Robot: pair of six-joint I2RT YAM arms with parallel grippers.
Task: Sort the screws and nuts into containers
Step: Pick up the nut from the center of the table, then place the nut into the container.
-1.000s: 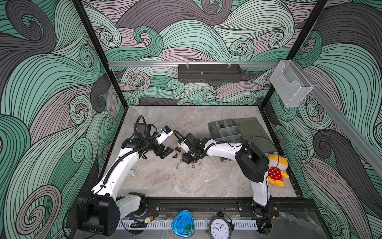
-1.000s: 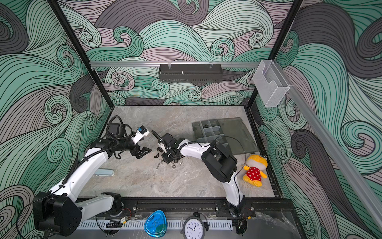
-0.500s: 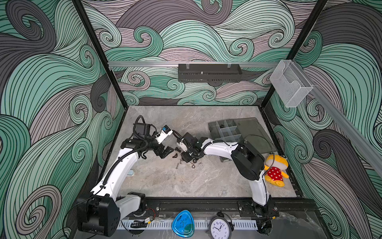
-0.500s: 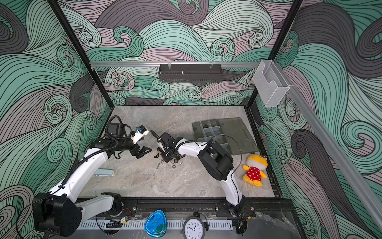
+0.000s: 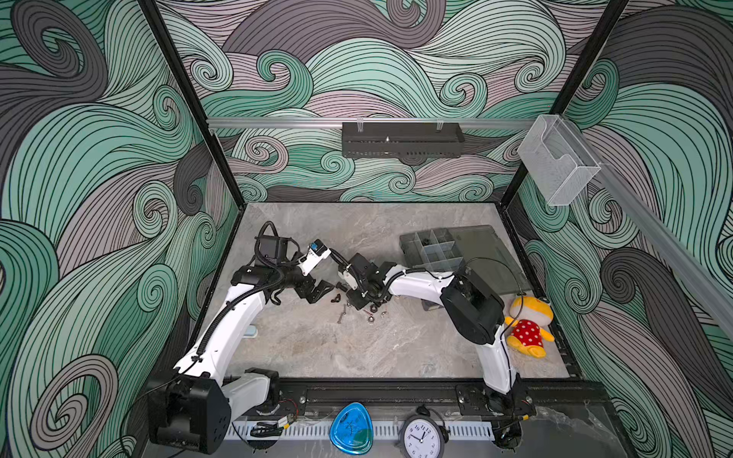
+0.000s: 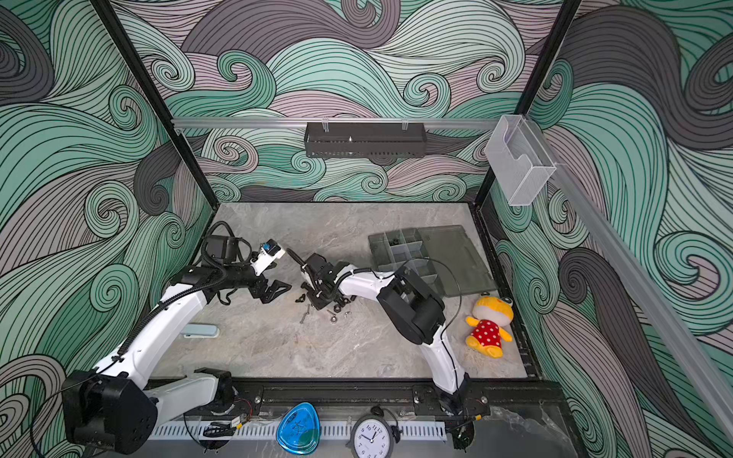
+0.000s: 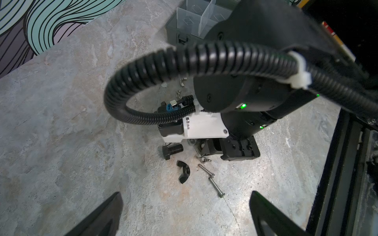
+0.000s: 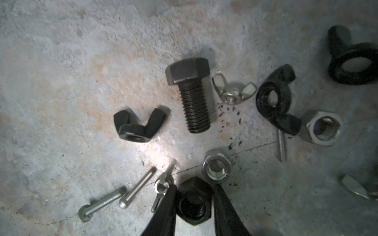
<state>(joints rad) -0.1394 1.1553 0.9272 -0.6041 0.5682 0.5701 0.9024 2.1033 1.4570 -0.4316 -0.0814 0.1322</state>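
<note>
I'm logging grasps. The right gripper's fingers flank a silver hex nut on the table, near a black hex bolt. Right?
No. In the right wrist view the fingers of the right gripper flank a black hex nut on the table, near the black hex bolt; the silver hex nut lies beside it.

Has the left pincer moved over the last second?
No. The left pincer hangs open at the same spot, as far from the organiser box as before.
</note>
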